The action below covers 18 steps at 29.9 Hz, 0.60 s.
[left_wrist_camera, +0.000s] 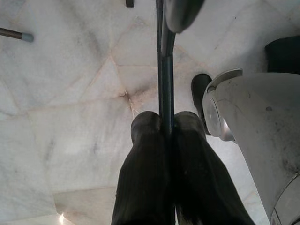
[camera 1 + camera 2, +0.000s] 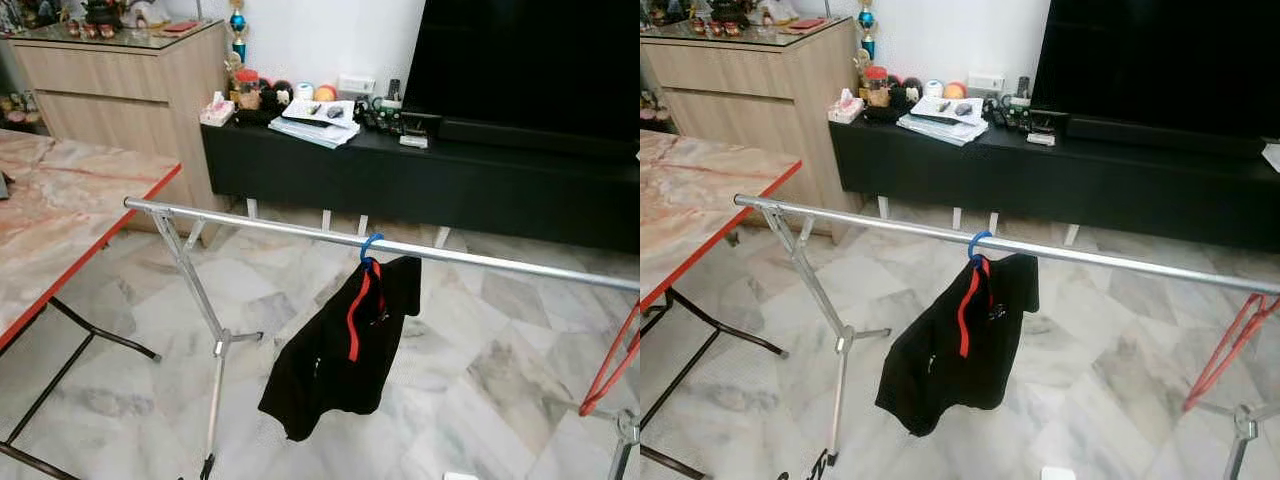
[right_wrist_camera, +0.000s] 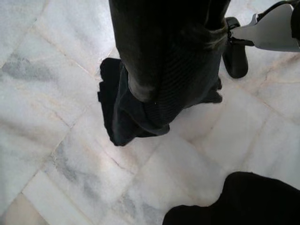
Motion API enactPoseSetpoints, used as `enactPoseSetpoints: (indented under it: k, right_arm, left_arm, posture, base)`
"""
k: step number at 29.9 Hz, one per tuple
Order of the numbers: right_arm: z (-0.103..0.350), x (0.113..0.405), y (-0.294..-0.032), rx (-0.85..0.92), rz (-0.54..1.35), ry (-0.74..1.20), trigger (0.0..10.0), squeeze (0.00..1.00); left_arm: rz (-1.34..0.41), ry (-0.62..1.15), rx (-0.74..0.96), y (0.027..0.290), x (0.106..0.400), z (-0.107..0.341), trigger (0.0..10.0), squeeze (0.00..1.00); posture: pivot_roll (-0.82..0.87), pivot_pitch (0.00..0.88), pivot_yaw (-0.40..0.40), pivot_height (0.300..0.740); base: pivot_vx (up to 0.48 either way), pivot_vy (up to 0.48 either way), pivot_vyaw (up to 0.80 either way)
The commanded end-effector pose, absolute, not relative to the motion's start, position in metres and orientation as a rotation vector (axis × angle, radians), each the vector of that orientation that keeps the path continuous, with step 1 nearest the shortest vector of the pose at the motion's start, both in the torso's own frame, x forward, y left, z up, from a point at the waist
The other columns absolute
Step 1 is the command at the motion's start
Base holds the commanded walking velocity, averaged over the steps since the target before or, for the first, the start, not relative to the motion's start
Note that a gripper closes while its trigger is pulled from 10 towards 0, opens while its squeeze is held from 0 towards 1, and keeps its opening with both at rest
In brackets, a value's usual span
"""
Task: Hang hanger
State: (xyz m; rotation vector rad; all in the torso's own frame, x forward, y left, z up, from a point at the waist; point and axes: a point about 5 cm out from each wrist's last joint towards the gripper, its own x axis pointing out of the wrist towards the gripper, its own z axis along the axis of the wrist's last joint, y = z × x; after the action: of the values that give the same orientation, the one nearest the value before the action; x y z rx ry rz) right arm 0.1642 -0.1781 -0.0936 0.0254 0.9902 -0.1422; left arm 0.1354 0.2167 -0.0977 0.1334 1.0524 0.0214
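Hanger point(image 2: 370, 250): blue hook, seated over the silver rail point(image 2: 500, 258) of the clothes rack, near the rail's middle; it carried a black garment point(image 2: 340, 350) with a red stripe, hanging clear of the marble floor point(image 2: 480, 370).

Rack: its angled leg point(image 2: 195, 300) stood beside the marble-patterned tabletop point(image 2: 60, 220) with a red edge. A red hanger point(image 2: 610, 365) hung at the rail's far right end.

Left pincer point(image 1: 166, 133): pointed down at the floor, its two black fingers point(image 1: 145, 154) pressed together, with a thin dark rod point(image 1: 163, 70) running from between the fingertips and away ahead of them; whether the fingers actually clamped the rod could not be told. The robot's pale body point(image 1: 253, 140) lay just beside the pincer.

Right pincer point(image 3: 164, 70): pointed down at the floor, fingers together, gripping dark cloth. The cloth point(image 3: 117, 112) showed just beyond the fingertips.

Background: black TV bench point(image 2: 420, 180) carrying papers point(image 2: 320, 120) and small items, wooden cabinet point(image 2: 120, 90) beside it.
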Motion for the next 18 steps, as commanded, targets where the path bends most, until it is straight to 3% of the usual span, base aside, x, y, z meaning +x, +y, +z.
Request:
enactPoseSetpoints:
  k: [1,10,18]
  right_arm:
    - [-0.0925,0.1652,-0.1823,0.029,-0.166,0.977,10.0,0.00]
    - [-0.0923,0.1653,-0.1828,0.030,-0.180,0.970,10.0,0.00]
    - [-0.0921,0.1653,-0.1834,0.030,-0.191,0.967,10.0,0.00]
  left_arm:
    - [-0.004,1.067,0.125,0.2101,0.1316,-0.1004,10.0,0.00]
    - [-0.012,1.066,0.122,0.2094,0.1320,-0.1003,10.0,0.00]
    - [-0.012,1.065,0.117,0.2089,0.1320,-0.1003,10.0,0.00]
  posture:
    - [0.05,0.023,-0.021,0.740]
    - [0.05,0.023,-0.020,0.740]
    - [0.05,0.024,-0.020,0.740]
  base:
    - [0.000,0.000,0.00]
    - [0.000,0.000,0.00]
    - [-0.259,0.000,0.00]
